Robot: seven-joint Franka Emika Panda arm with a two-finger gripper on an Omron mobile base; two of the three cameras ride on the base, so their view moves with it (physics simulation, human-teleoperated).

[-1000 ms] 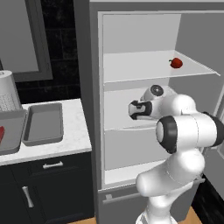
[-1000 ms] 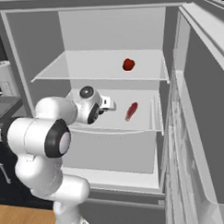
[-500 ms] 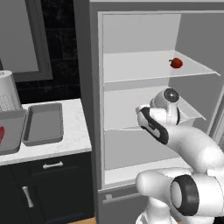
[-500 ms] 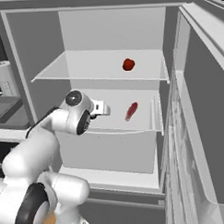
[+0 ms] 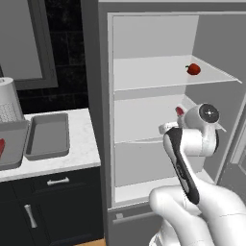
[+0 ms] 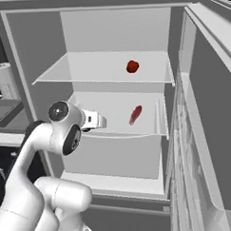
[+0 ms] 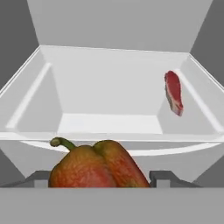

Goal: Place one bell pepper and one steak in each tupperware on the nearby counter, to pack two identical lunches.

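An orange-red bell pepper (image 7: 98, 168) with a green stem fills the gap between my gripper's (image 7: 100, 179) two fingertips (image 7: 164, 178), which are shut on it at the front lip of the fridge's middle shelf. A raw steak (image 7: 173, 92) lies further back on that shelf, to the right, also seen as steak (image 6: 135, 115). My gripper (image 6: 102, 122) reaches into the fridge at shelf height. A second red bell pepper (image 5: 193, 69) sits on the upper shelf. Grey tupperware (image 5: 48, 136) rests on the counter (image 5: 81, 153) left of the fridge.
The fridge door (image 6: 204, 132) stands open on the right. A second grey container (image 5: 9, 144) at the far left holds something red. A white roll (image 5: 7, 98) stands behind it. Black cabinets with silver handles (image 5: 57, 181) are under the counter.
The arm has folded differently, its elbow swinging down and toward the cameras. The hand has drawn back from over the middle shelf toward the fridge's front. The fridge's contents have not moved.
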